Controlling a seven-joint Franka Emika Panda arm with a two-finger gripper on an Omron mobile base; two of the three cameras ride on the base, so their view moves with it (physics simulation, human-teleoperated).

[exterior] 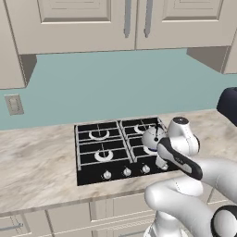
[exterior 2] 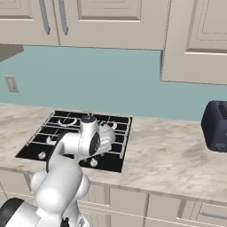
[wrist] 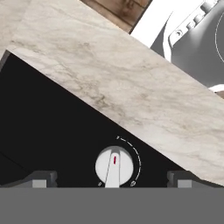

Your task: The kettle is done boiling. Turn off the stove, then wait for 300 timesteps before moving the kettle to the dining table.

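**Gripper poised over front-right stove knob, jaws apart**

Counter [exterior: 37, 162]: beige marbled stone top running the width of both base views, pale panelled cabinet fronts below, teal backsplash and pale upper cabinets above. A wall outlet [exterior: 14, 104] sits on the backsplash toward the counter's left end.

Stove [exterior: 99, 150]: flat black cooktop set into the counter, its front edge near the counter's front edge. White burner rings and thin grates visible; small silver knobs in a row along the stove's front edge.

Toaster [exterior 2: 216, 126]: dark, standing on the counter toward its right end, well apart from the stove.

Arm: white, bent over the right half of the stove, partly hiding the right-hand burners in both base views. The kettle can be partly made out behind the arm.

Gripper [wrist: 112, 178]: jaws wide apart, nothing between them. In the hand view the two dark fingertips [wrist: 41, 178] flank one knob [wrist: 114, 166] at the stove's front edge, near the marbled strip of counter. Knob is silver-white with a red mark; no contact visible.
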